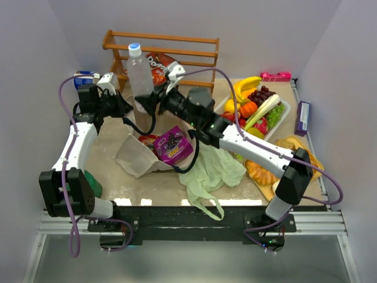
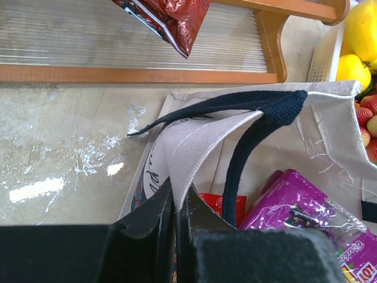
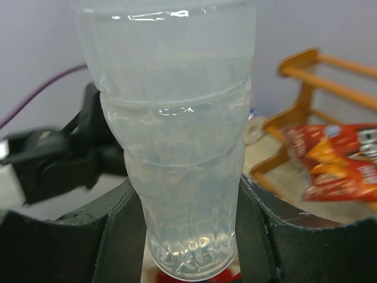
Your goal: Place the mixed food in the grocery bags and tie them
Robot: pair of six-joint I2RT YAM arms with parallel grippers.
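- Spanning the workspace, a beige table carries everything.
- A wooden rack stands at the far edge.
- The beige tote sits left of centre with its mouth open; its black handle arches over the opening.
- A pale green plastic bag lies crumpled and flat just right of the tote.
- A white tray at far right holds toy fruit, including a banana.
- The clear water bottle stands upright in the air near the tote's mouth.
- A purple snack packet rests inside the tote.
- A red chips packet leans by the rack.
- The right gripper clamps the bottle's lower body, a finger on each side.
- The left gripper is pressed together, pinching the tote's fabric rim.
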